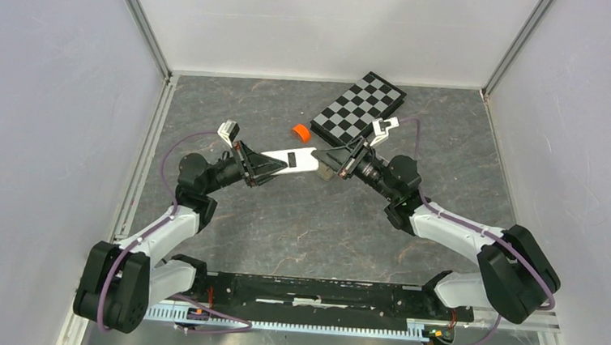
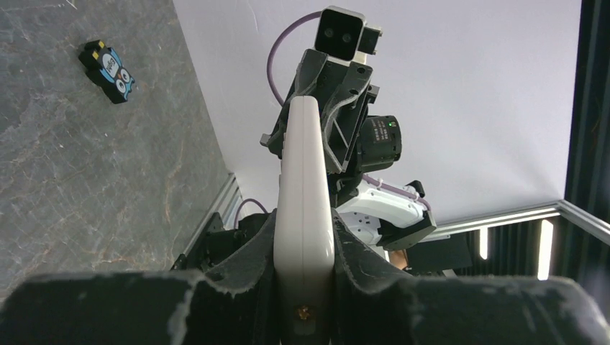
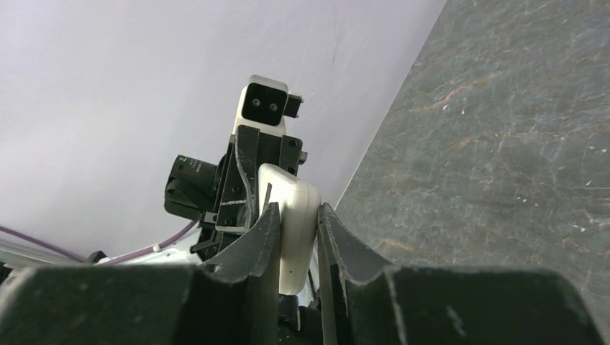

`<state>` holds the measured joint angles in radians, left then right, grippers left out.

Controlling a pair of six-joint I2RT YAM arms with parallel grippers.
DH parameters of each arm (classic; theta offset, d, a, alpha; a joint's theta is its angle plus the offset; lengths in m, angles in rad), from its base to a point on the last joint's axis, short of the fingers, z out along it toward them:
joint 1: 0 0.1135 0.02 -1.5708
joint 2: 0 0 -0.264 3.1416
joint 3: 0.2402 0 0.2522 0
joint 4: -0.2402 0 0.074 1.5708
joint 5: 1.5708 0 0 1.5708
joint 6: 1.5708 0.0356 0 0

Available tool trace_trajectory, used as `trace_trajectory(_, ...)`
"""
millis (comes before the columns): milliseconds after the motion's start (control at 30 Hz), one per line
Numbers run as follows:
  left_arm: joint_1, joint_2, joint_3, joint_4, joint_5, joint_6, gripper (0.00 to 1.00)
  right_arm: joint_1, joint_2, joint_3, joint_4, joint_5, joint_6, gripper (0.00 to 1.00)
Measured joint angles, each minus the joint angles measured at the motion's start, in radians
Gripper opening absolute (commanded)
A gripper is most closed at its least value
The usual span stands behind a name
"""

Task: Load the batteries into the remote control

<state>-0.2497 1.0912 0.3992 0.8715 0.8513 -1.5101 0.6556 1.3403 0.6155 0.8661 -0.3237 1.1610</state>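
Together, my two pincers held the white remote (image 1: 305, 161) off the bench (image 1: 282, 228), stretched between them near the middle of the space. My left pincer (image 1: 269, 163) was clamped on one end of it; from the left wrist the remote (image 2: 302, 180) rose straight out from between the dark fingers (image 2: 244, 259), which pressed against both its sides. My right pincer (image 1: 331, 160) was closed on the opposite end, and from the right wrist the rounded tip of the remote (image 3: 293, 208) sat squeezed between its fingers (image 3: 262, 233). From above, a dark rectangular patch (image 1: 291, 158) showed on the remote's upper face. Just behind the remote an orange roll (image 1: 299, 131) lay on the bench, beside a checkered board (image 1: 359, 107). A blue-and-black gadget (image 2: 108, 70) lay well apart on the bench.
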Motion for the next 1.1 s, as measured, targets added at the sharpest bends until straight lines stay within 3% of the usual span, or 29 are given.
trace_trajectory(233,-0.005,-0.008,0.002,-0.040,-0.001,0.073,0.02,0.008,-0.039,0.017,-0.105,0.009,-0.119,0.39)
trace_trajectory(300,-0.018,-0.022,0.011,-0.090,0.008,0.117,0.02,0.000,-0.051,0.016,-0.134,-0.035,-0.146,0.48)
trace_trajectory(433,-0.044,-0.053,0.039,-0.175,0.041,0.213,0.02,-0.048,-0.071,0.005,-0.149,-0.184,-0.196,0.76)
trace_trajectory(500,-0.044,-0.064,0.048,-0.193,0.052,0.247,0.02,-0.064,-0.085,0.003,-0.151,-0.237,-0.231,0.84)
trace_trajectory(600,-0.044,-0.078,0.058,-0.209,0.072,0.290,0.02,-0.078,-0.120,0.005,-0.179,-0.314,-0.329,0.87)
trace_trajectory(733,-0.044,-0.104,0.060,-0.212,0.093,0.334,0.02,-0.077,-0.135,0.039,-0.257,-0.399,-0.450,0.84)
trace_trajectory(900,-0.044,-0.129,0.060,-0.185,0.119,0.352,0.02,-0.077,-0.126,0.054,-0.257,-0.471,-0.487,0.65)
trace_trajectory(1100,-0.040,-0.142,0.060,-0.129,0.141,0.365,0.02,-0.072,-0.039,0.028,0.016,-0.522,-0.303,0.36)
